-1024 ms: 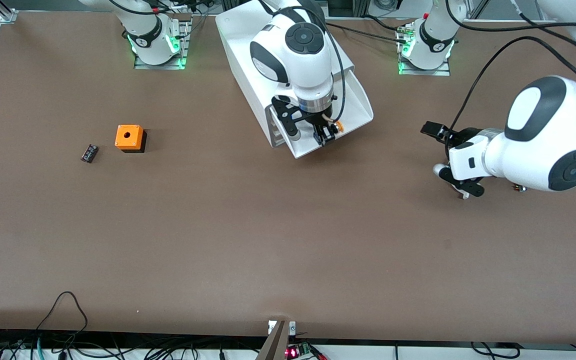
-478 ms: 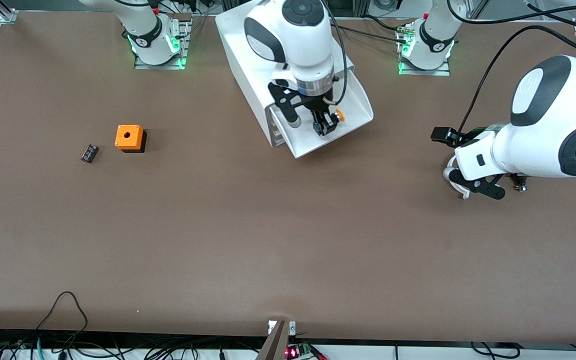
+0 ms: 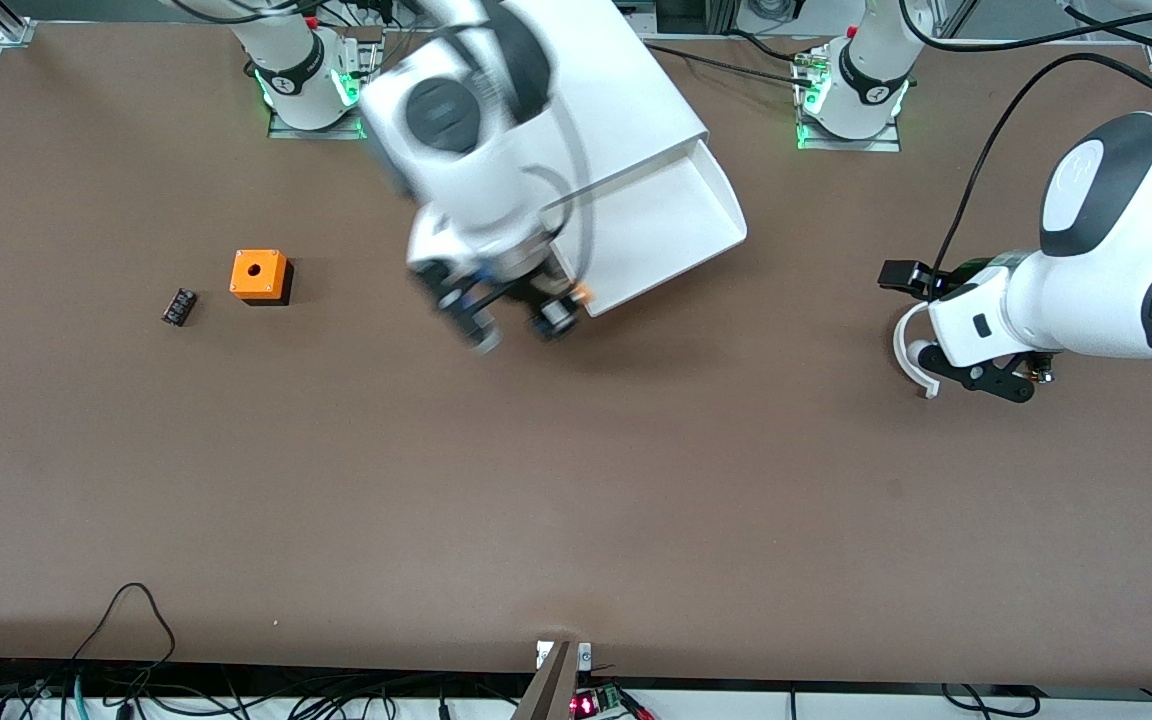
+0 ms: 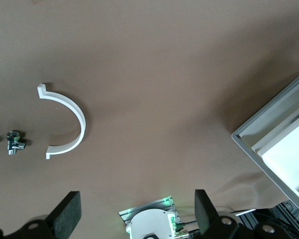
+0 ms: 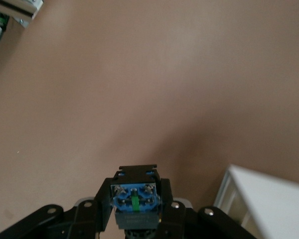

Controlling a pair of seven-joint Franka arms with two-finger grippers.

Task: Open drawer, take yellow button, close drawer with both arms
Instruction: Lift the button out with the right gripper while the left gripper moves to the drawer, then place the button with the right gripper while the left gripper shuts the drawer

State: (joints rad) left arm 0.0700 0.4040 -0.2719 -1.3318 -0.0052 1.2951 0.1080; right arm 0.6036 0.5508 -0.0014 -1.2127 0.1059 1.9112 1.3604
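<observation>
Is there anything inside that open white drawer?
The visible part of the drawer shows only a bare white floor. The right arm covers the drawer's end nearest it, so that part cannot be checked. The button sits in the right end effector.

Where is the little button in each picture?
Front view: the button is an orange speck in the right gripper, at the open drawer's corner.
Left wrist view: not in it.
Right wrist view: its blue base shows, clamped.
Shared landmark: the drawer, in all three views.
</observation>
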